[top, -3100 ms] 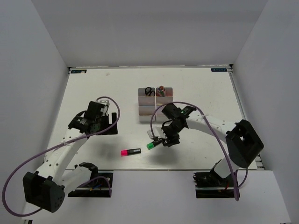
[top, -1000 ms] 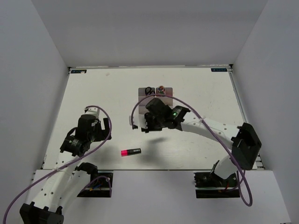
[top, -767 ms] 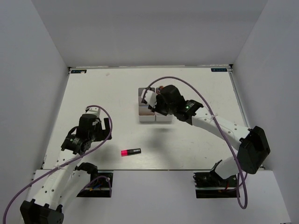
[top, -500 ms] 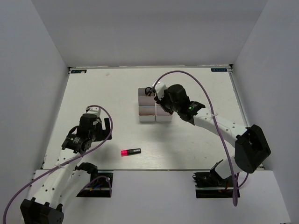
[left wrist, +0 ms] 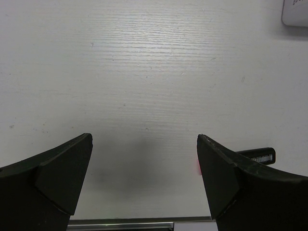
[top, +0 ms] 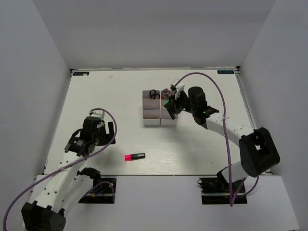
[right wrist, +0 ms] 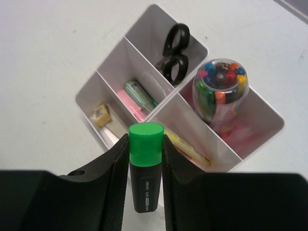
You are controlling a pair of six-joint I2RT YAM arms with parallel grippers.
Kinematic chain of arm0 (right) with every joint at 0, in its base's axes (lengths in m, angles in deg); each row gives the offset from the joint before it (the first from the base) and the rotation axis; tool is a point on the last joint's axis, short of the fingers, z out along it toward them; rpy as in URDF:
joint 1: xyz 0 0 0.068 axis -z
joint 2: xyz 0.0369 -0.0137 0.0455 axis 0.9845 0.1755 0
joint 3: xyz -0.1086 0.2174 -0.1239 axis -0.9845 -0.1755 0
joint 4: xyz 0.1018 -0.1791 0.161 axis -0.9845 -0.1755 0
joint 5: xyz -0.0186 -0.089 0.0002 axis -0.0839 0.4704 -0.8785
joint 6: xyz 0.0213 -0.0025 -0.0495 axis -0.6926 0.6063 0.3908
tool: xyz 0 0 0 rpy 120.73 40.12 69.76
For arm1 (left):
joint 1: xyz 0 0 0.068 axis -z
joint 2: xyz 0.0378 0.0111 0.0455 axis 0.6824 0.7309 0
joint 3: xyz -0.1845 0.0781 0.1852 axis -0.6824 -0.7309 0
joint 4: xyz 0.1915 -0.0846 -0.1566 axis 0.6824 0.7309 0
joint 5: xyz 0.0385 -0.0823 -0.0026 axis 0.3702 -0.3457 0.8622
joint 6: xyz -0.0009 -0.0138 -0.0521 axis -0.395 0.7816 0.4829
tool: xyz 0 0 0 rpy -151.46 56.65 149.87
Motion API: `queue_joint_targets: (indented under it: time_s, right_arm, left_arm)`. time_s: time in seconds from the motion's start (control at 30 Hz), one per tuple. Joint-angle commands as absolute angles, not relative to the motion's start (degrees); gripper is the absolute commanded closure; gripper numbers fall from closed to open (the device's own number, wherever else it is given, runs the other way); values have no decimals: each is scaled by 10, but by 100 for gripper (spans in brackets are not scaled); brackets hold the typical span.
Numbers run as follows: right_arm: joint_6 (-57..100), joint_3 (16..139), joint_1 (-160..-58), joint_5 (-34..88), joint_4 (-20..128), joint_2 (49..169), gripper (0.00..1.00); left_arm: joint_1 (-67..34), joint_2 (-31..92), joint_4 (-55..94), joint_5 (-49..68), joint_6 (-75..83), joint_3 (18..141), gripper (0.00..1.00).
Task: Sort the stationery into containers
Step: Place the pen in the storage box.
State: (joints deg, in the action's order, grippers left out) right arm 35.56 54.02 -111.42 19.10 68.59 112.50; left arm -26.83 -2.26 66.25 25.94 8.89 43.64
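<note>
One green highlighter (right wrist: 145,183) sits clamped cap-up in the fingers of the right gripper (right wrist: 144,140), above the right column of the bins (top: 151,116); three seconds ago it was low over the table in front of the bins. Scissors (right wrist: 173,48) stand in the far-left bin, the fat tube (right wrist: 219,91) in the far-right. The pink highlighter (top: 134,156) lies unmoved well in front of the bins, to the left. Further left, the left gripper (left wrist: 144,159) hovers with fingers wide apart, holding nothing
</note>
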Motion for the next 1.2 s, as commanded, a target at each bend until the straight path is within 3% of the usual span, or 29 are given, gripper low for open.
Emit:
queue_joint_targets:
  time_s: [0.0, 0.83, 0.87, 0.97, 1.17]
  right_arm:
    - [315, 548, -1095, 88, 751, 1127, 100]
    - [382, 535, -1024, -14, 815, 1193, 100]
    - [386, 532, -1024, -29, 811, 1192, 85]
    - [407, 525, -1023, -38, 793, 1188, 65]
    - [418, 521, -1022, -41, 777, 1175, 48]
  left_arm:
    - [-273, -20, 653, 256, 83, 436, 0]
    - [-273, -20, 653, 251, 82, 434, 0]
    - [-273, -20, 652, 249, 81, 434, 0]
    - [-273, -20, 649, 235, 77, 432, 0]
    - [-272, 9, 629, 118, 57, 429, 5]
